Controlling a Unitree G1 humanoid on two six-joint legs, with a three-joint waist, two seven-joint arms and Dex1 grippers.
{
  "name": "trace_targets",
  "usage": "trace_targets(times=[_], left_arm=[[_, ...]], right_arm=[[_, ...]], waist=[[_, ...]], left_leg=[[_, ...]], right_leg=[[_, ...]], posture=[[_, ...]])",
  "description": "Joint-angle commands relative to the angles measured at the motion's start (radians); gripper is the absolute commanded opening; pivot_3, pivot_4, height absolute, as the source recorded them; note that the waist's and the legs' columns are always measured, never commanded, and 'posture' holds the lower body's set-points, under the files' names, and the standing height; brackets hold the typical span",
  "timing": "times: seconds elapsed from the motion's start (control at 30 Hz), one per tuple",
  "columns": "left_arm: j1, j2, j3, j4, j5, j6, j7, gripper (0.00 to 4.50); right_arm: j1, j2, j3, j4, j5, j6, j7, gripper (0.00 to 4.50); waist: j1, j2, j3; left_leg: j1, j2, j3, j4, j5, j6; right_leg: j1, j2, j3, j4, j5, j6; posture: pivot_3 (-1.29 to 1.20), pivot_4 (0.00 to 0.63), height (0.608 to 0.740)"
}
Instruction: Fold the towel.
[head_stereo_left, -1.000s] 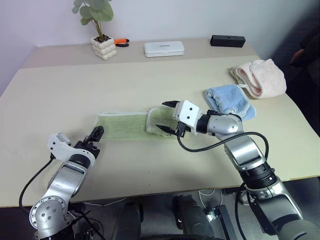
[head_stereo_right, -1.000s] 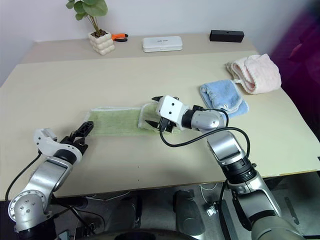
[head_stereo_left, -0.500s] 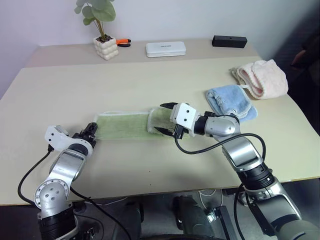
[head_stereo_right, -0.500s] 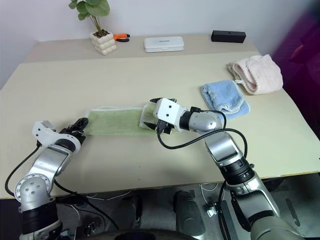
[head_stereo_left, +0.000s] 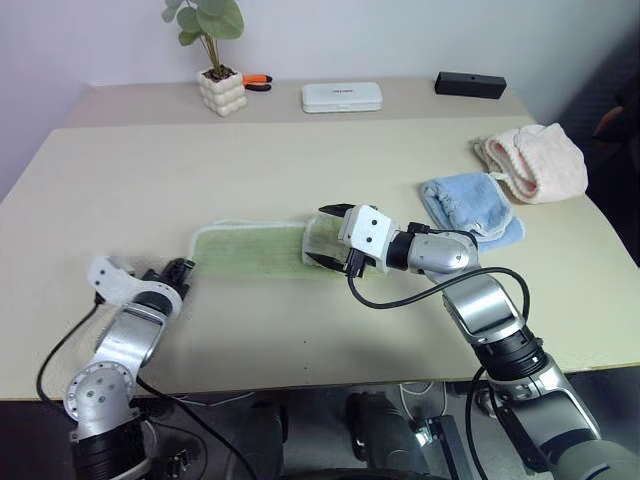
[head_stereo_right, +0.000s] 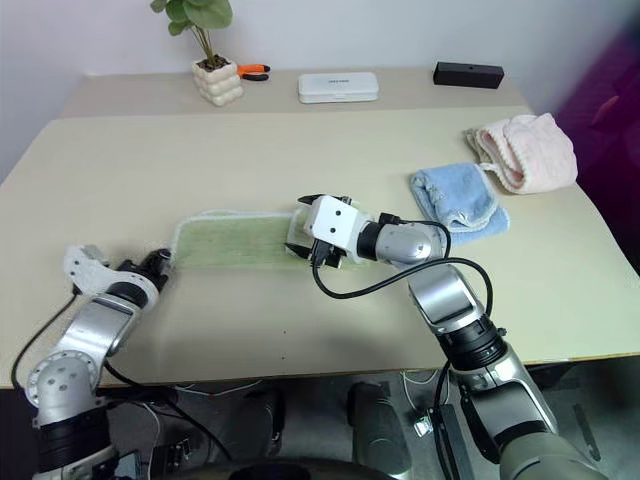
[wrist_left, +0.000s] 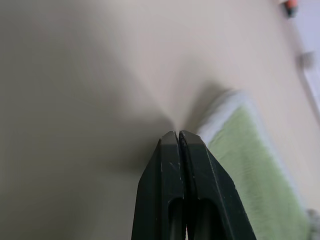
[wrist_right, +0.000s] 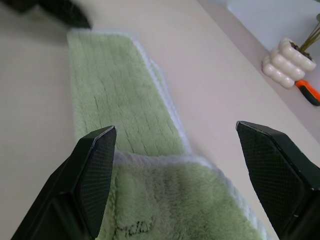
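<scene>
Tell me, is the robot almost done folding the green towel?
Not yet. The towel already lies as a long narrow strip, its right end doubled over. The left gripper has its fingers shut at the strip's left end; whether they caught the cloth I can't tell. The right gripper stands open over the doubled end. The remaining folds are probably still to do.

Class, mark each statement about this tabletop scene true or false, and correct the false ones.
1. The left gripper is shut beside the light green terry towel. True.
2. The right gripper is shut. False: its fingers stand wide apart over the towel.
3. The light blue towel lies stacked on the pale pink towel. False: they lie side by side.
4. A potted plant stands at the table's far edge. True.
</scene>
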Motion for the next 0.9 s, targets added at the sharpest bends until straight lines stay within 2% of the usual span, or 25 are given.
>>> trace_targets(times=[0.03, 0.17, 0.27, 0.5, 0.67, 0.9], left_arm=[[-0.001, 0.057, 0.049, -0.039, -0.018, -0.005, -0.05, 0.03], [0.018, 0.092, 0.036, -0.052, -0.027, 0.024, -0.081, 0.03], [0.047, 0.065, 0.028, -0.087, -0.105, 0.036, -0.033, 0.78], [0.144, 0.037, -0.044, -0.169, -0.213, 0.06, 0.11, 4.03], [0.195, 0.005, -0.079, -0.185, -0.235, 0.032, 0.173, 4.03], [0.111, -0.004, -0.137, -0.09, -0.232, 0.022, 0.203, 4.03]], right_arm=[[-0.008, 0.01, -0.001, -0.033, 0.001, -0.019, -0.004, 3.91], [-0.01, 0.013, 0.0, -0.026, -0.002, -0.025, -0.004, 3.91], [-0.003, 0.015, 0.0, -0.031, -0.005, -0.024, -0.006, 3.91], [0.005, 0.011, -0.005, -0.029, -0.008, -0.026, -0.001, 3.91], [-0.001, 0.008, -0.004, -0.016, -0.006, -0.033, 0.009, 3.91], [-0.012, 0.017, 0.003, 0.0, -0.008, -0.044, 0.017, 3.91]], waist=[[-0.001, 0.0, 0.0], [-0.001, 0.0, 0.0], [0.0, 0.0, 0.0], [0.0, 0.0, 0.0], [0.0, 0.0, 0.0], [0.005, 0.0, 0.0]], left_leg=[[0.0, 0.0, 0.0, 0.0, 0.0, 0.0], [0.0, 0.0, 0.0, 0.0, 0.0, 0.0], [0.0, 0.0, 0.0, 0.0, 0.0, 0.0], [0.0, 0.0, 0.0, 0.0, 0.0, 0.0], [0.0, 0.0, 0.0, 0.0, 0.0, 0.0], [0.0, -0.001, 0.0, 0.0, 0.0, 0.0]], right_leg=[[0.0, 0.0, 0.0, 0.0, 0.0, 0.0], [0.0, 0.0, 0.0, -0.001, 0.0, 0.0], [0.0, 0.0, 0.0, -0.001, 0.0, 0.0], [0.0, -0.001, 0.0, -0.001, 0.0, 0.0], [0.0, -0.001, 0.0, -0.001, 0.0, 0.0], [0.001, -0.001, 0.0, -0.001, 0.0, -0.001]], posture=[[0.0, 0.15, 0.737], [0.0, 0.15, 0.737], [0.0, 0.15, 0.737], [0.0, 0.15, 0.737], [0.0, 0.15, 0.737], [0.0, 0.15, 0.737]])
